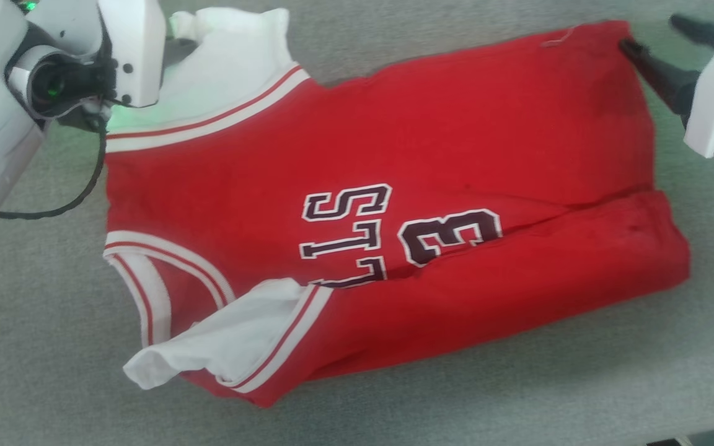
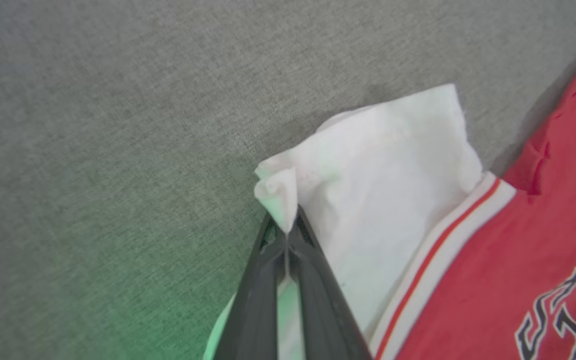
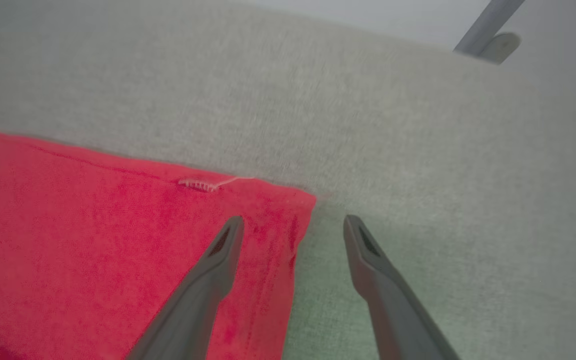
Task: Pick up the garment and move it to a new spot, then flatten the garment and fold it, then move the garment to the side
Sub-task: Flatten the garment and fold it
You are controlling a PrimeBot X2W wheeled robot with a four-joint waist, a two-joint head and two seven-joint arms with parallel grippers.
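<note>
The garment (image 1: pixel 394 186), a red jersey with white sleeves, striped bands and dark lettering, lies spread on the grey table, its near long edge folded over. My left gripper (image 2: pixel 285 232) is shut on the bunched tip of the far white sleeve (image 2: pixel 383 175), at the upper left of the head view. My right gripper (image 3: pixel 292 225) is open and straddles the garment's far hem corner (image 3: pixel 298 205): one finger over the red cloth, the other over bare table. In the head view the right gripper (image 1: pixel 651 40) sits at the upper right.
The grey fabric-covered table (image 1: pixel 518 396) surrounds the garment with free room on all sides. Its near edge shows at the lower right of the head view. A black cable (image 1: pixel 78 192) loops from my left arm. A grey metal leg (image 3: pixel 488 30) stands beyond the table's far edge.
</note>
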